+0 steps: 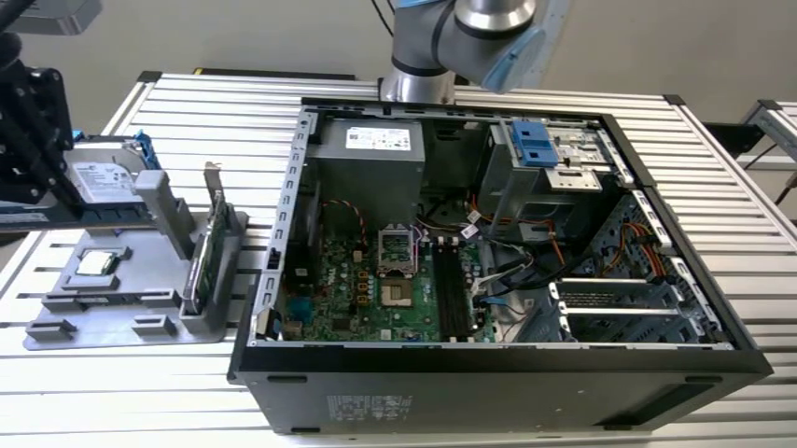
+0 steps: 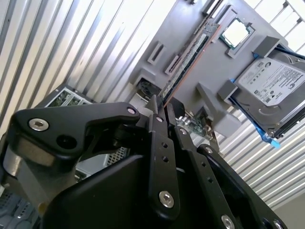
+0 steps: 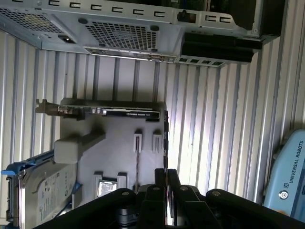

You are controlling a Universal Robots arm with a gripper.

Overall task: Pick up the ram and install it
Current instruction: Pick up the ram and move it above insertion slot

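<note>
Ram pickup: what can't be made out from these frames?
1) The memory slots on the motherboard: in the exterior view they are too small to tell how their latches stand.
2) The arm: in the exterior view it is cut off by the top edge.

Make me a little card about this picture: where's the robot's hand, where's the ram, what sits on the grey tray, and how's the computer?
hand: over the grey tray, closed on the ram
ram: held in the gripper, above the tray
on tray: processor chip, hard drive, green card
computer case: open, on the slatted table
</note>
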